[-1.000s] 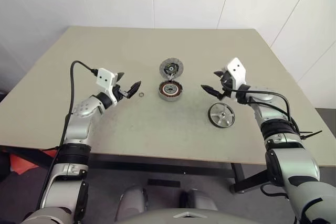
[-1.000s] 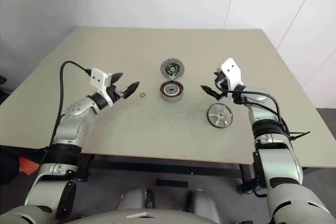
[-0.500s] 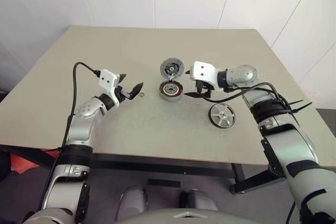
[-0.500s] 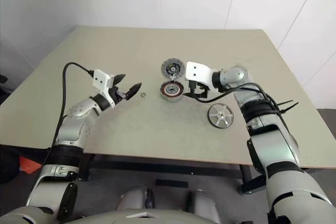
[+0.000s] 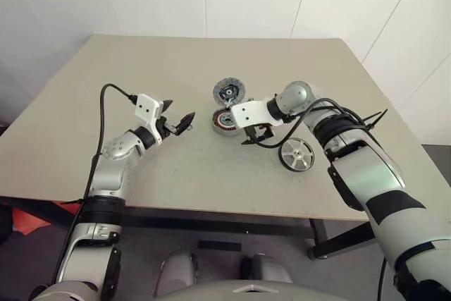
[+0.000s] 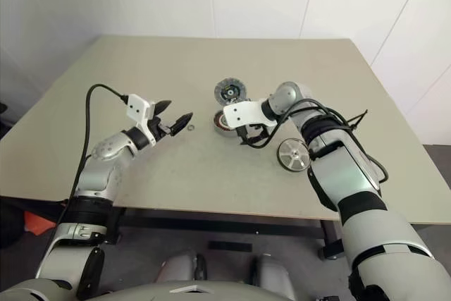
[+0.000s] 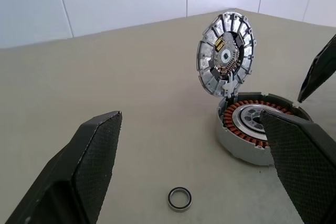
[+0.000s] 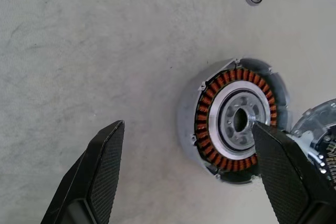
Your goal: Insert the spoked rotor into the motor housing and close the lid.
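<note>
Two grippers of mine are up over the table (image 5: 106,68), and both stand spread wide with nothing between the fingers. My right gripper (image 5: 255,134) hangs tilted downward just beside the motor housing (image 5: 224,120), on the side nearer the spoked rotor (image 5: 297,154); seen along its own fingers (image 8: 102,169), the housing (image 8: 233,120) lies open beneath them, copper windings ringing a pale hub. My left gripper (image 5: 177,122) hovers level on the other side of the housing, pointing toward it, with a small loose ring (image 7: 179,199) on the table below its fingers (image 7: 97,156). The lid (image 5: 230,92) stands tilted up at the far edge of the housing, its inner face with ribs and a dark centre (image 7: 226,51) turned toward my left gripper. The rotor lies flat on the table, apart from the housing, near my right forearm.
</note>
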Motion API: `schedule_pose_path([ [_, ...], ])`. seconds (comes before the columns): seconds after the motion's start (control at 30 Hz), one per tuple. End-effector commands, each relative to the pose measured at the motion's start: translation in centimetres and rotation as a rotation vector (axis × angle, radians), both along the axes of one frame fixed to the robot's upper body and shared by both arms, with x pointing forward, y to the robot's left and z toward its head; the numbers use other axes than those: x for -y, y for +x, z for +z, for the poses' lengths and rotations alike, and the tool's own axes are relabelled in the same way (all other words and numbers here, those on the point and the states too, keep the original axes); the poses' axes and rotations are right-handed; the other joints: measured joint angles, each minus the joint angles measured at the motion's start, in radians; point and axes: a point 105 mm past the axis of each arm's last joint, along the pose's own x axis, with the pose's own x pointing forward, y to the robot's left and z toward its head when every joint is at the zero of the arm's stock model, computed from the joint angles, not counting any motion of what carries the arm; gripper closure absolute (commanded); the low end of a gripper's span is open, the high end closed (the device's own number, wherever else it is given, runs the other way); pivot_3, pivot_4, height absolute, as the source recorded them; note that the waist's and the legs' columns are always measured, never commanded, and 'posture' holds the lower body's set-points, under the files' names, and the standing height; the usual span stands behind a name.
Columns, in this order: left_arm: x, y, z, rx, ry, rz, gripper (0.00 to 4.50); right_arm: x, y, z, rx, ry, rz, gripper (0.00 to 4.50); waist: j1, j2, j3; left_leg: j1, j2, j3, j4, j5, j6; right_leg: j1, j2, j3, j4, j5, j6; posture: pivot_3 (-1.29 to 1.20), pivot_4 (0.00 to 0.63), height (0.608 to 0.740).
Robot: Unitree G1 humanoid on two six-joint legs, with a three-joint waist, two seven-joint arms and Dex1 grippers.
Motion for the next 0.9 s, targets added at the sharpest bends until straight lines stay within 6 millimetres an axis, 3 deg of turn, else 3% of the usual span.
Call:
schedule_pose_path([
  [0.03,0.3,-0.4,0.9,0.039,0.001,-0.005,0.02,-1.2,0.6,1.7,0.061,0.003,0.027,0.13,0.000,0.000,0.000,0.000,0.000,0.000,0.000,0.000,0.000,0.000,0.000,0.000,0.000,0.000,0.000,0.00,0.000,0.740],
  [0.37,0.8,-1.2,0.5,0.026,0.004,-0.015,0.02,-2.7,1.5,1.3,0.074,0.018,-0.060,0.13,-0.001,0.000,0.000,0.000,0.000,0.000,0.000,-0.001,-0.002,0.000,0.000,0.000,0.001,0.000,0.000,0.00,0.000,0.740],
  [0.6,1.5,-1.8,0.4,0.017,0.006,-0.031,0.02,-2.2,2.4,0.7,0.109,-0.002,-0.143,0.13,-0.001,0.001,0.001,0.000,0.000,0.000,0.000,-0.001,-0.003,-0.001,0.000,0.000,0.002,0.000,-0.001,0.00,0.000,0.740],
  [0.9,1.2,-1.8,0.6,0.017,0.013,-0.018,0.02,-2.4,1.9,-0.9,0.071,-0.020,-0.142,0.13,-0.008,0.001,0.001,0.000,0.001,0.000,0.000,-0.001,-0.003,-0.001,0.000,0.000,0.002,0.000,-0.001,0.00,0.000,0.740],
])
